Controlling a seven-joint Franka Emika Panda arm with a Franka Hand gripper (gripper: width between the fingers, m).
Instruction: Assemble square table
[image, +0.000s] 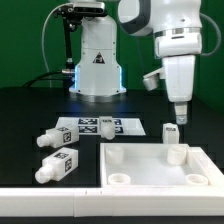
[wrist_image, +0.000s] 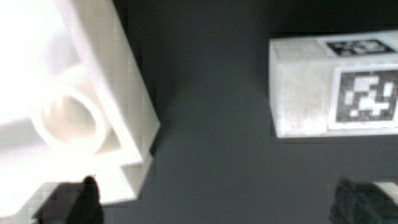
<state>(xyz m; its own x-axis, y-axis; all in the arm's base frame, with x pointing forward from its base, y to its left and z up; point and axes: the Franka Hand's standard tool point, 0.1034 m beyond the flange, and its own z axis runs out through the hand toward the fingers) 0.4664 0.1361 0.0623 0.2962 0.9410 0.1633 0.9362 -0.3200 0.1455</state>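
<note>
The white square table top (image: 150, 170) lies rim-up at the front, with round corner holes. A short white piece (image: 176, 153) stands at its far corner on the exterior view's right. One tagged white leg (image: 167, 130) lies just behind that corner. Two more legs (image: 52, 137) (image: 58, 165) lie to the exterior view's left. My gripper (image: 180, 116) hangs open just above the tagged leg. In the wrist view a corner of the top (wrist_image: 71, 115) and the tagged leg (wrist_image: 347, 85) both show beyond my open, empty gripper (wrist_image: 222, 203).
The marker board (image: 95, 125) lies flat behind the parts, in front of the large white robot base (image: 97, 60). A white ledge (image: 50, 205) runs along the front edge. The black table surface (image: 25, 120) shows around the parts.
</note>
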